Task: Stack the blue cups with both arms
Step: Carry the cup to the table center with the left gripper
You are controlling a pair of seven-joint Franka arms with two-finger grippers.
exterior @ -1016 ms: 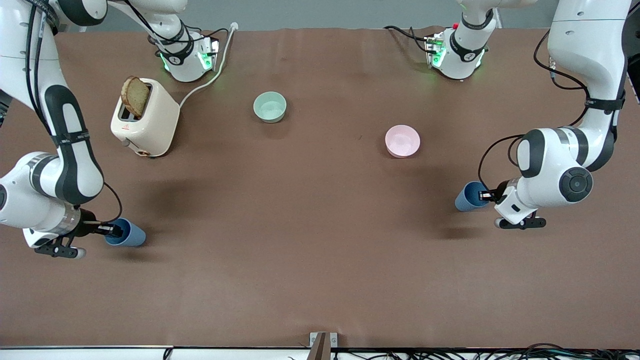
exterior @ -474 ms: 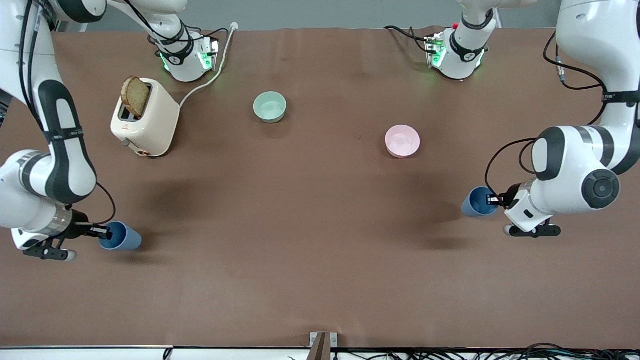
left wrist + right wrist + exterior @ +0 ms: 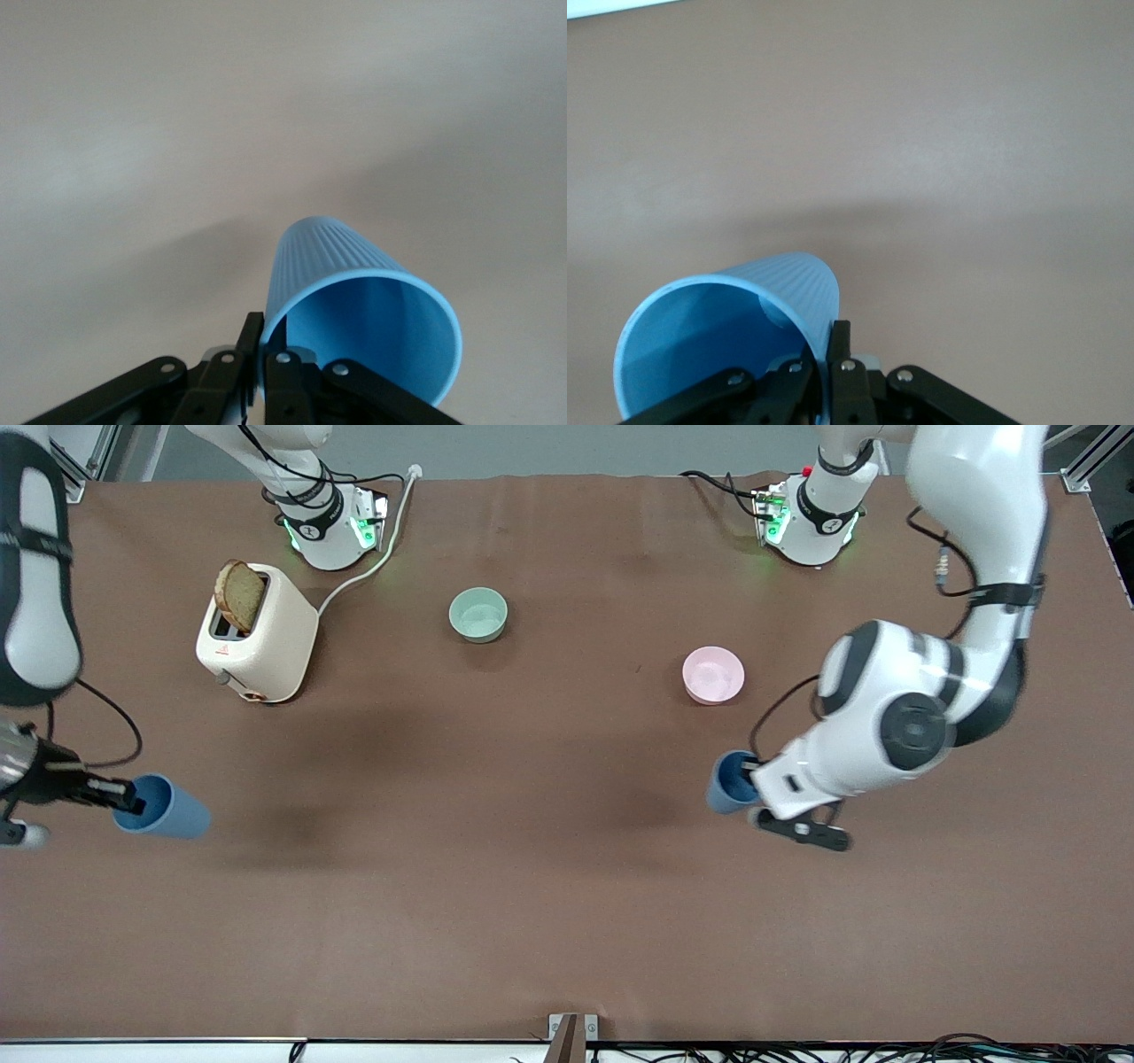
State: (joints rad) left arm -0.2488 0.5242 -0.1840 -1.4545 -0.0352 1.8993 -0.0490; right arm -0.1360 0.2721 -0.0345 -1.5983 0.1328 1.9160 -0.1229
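You've got both cups up in the air. Left gripper [image 3: 746, 773] pinches the rim of a ribbed, tapered blue cup [image 3: 728, 783], tilted over bare brown tabletop [image 3: 532, 868] near the pink bowl [image 3: 713, 674]. Right gripper [image 3: 133, 800] pinches the 2nd blue cup [image 3: 164, 808] by its rim, tipped sideways, over bare tabletop at the right arm's end.

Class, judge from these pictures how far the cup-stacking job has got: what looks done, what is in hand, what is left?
Done: each arm has picked up a cup by its rim. The left gripper is shut on one blue cup; the right gripper is shut on the other blue cup.
In hand: both cups are held up over the table, wide apart.
Left: bringing them together and nesting one in the other.
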